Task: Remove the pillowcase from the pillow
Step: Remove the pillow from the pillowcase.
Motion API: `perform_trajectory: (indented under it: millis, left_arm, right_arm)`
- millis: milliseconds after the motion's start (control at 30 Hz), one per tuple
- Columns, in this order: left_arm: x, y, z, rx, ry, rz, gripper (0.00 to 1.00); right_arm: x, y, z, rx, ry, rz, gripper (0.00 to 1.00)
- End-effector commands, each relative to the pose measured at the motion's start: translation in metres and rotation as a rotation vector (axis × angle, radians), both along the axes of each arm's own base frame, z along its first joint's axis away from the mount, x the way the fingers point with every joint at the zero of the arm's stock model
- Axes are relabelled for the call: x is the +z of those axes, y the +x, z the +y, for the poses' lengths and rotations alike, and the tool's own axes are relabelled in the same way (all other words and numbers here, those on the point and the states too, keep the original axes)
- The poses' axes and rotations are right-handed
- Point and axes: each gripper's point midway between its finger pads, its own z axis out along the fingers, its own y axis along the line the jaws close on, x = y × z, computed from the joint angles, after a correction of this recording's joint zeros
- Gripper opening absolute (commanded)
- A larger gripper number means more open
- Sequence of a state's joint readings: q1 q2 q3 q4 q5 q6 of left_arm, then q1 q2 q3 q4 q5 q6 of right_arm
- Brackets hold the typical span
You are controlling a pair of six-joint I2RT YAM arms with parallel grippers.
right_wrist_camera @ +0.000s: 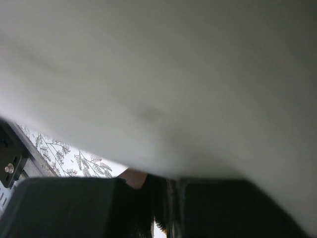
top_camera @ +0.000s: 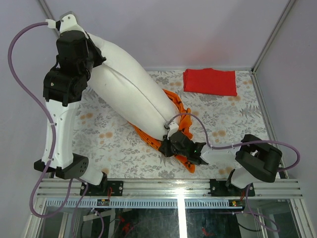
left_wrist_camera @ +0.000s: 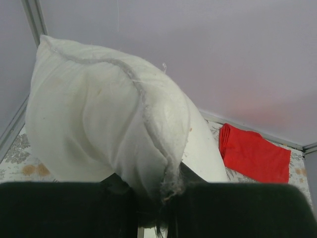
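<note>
Left tool: clamped on a corner of the pillow, lifted, wall close beyond. Right tool: closed, in pillowcase bunched round pillow's low end; hold unclear. Red cloth well ahead on counter; rail just behind.

Soft, even light fills the top view, the pillow casting only a faint shadow beside itself. The right wrist view shows the pillow as a dim, grey, unfocused blur, while the left wrist view renders it sharp.
</note>
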State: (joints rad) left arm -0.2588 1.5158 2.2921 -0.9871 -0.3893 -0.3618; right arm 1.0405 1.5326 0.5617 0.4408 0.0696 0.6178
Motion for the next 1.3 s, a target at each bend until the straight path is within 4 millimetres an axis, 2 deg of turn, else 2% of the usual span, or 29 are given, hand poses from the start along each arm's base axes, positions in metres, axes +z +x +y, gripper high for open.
perform_trajectory:
  millis: [0, 133, 167, 200, 267, 300, 333, 400, 433, 500, 567, 633, 667, 700, 767, 800, 867, 933, 1033, 1067, 1100, 1167, 1267]
  left_arm:
    - [0.111, -0.031, 0.053, 0.189, -0.055, -0.389, 0.00]
    - [0.110, -0.033, 0.052, 0.173, -0.066, -0.401, 0.00]
    - [0.109, -0.033, 0.049, 0.153, -0.065, -0.403, 0.00]
    - [0.104, -0.028, 0.043, 0.124, -0.065, -0.400, 0.00]
    - [0.098, -0.023, 0.030, 0.054, -0.059, -0.395, 0.00]
    - [0.093, -0.019, 0.022, 0.010, -0.057, -0.381, 0.00]
    - [0.088, -0.015, 0.014, -0.030, -0.057, -0.364, 0.00]
    - [0.073, 0.001, -0.007, -0.134, -0.047, -0.306, 0.00]
    - [0.066, 0.006, -0.018, -0.196, -0.043, -0.285, 0.00]
    - [0.059, 0.013, -0.040, -0.316, -0.037, -0.268, 0.00]
    - [0.057, 0.013, -0.066, -0.466, -0.023, -0.288, 0.00]
    - [0.059, 0.000, -0.101, -0.697, 0.001, -0.352, 0.00]
    - [0.059, -0.010, -0.115, -0.799, 0.016, -0.382, 0.00]
    - [0.061, -0.022, -0.128, -0.904, 0.035, -0.416, 0.00]
    - [0.064, -0.057, -0.151, -1.138, 0.101, -0.491, 0.00]
    - [0.067, -0.079, -0.156, -1.227, 0.134, -0.534, 0.00]
    - [0.074, -0.105, -0.156, -1.279, 0.196, -0.601, 0.00]
    - [0.075, -0.121, -0.153, -1.286, 0.252, -0.626, 0.00]
    - [0.073, -0.147, -0.154, -1.359, 0.283, -0.659, 0.00]
    - [0.070, -0.159, -0.157, -1.417, 0.292, -0.677, 0.00]
    - [0.063, -0.172, -0.160, -1.494, 0.307, -0.694, 0.00]
    - [0.050, -0.194, -0.162, -1.619, 0.347, -0.728, 0.00]
    - [0.045, -0.209, -0.162, -1.691, 0.373, -0.755, 0.00]
  right_arm:
    - [-0.093, -0.062, -0.108, -0.151, -0.373, 0.322, 0.00]
    - [-0.081, -0.056, -0.109, -0.156, -0.342, 0.276, 0.00]
    - [-0.074, -0.054, -0.104, -0.137, -0.315, 0.256, 0.06]
    - [-0.064, -0.052, -0.096, -0.106, -0.279, 0.232, 0.21]
    - [-0.036, -0.049, -0.078, -0.036, -0.189, 0.180, 0.63]
    - [-0.019, -0.047, -0.068, 0.004, -0.143, 0.148, 0.76]
    - [0.003, -0.045, -0.058, 0.043, -0.091, 0.111, 0.84]
    - [0.058, -0.050, -0.037, 0.161, 0.050, 0.034, 0.93]
    - [0.096, -0.056, -0.025, 0.231, 0.152, -0.013, 0.99]
    - [0.164, -0.065, -0.015, 0.316, 0.333, -0.125, 1.00]
    - [0.222, -0.070, -0.019, 0.356, 0.457, -0.254, 0.99]
    - [0.262, -0.058, -0.031, 0.299, 0.524, -0.337, 0.99]
    - [0.274, -0.048, -0.037, 0.259, 0.540, -0.355, 0.99]
    - [0.283, -0.036, -0.041, 0.221, 0.545, -0.357, 0.99]
    - [0.281, -0.004, -0.044, 0.148, 0.528, -0.292, 0.99]
    - [0.282, 0.008, -0.045, 0.137, 0.545, -0.262, 0.99]
    - [0.289, 0.028, -0.054, 0.122, 0.634, -0.239, 0.99]
    - [0.308, 0.055, -0.087, 0.014, 0.762, -0.294, 0.99]
    - [0.312, 0.094, -0.142, -0.199, 0.835, -0.325, 0.99]
    - [0.309, 0.109, -0.159, -0.275, 0.841, -0.322, 0.99]
    - [0.302, 0.121, -0.167, -0.322, 0.835, -0.297, 0.99]
    - [0.286, 0.143, -0.176, -0.385, 0.819, -0.235, 0.99]
    - [0.260, 0.170, -0.180, -0.447, 0.767, -0.189, 1.00]
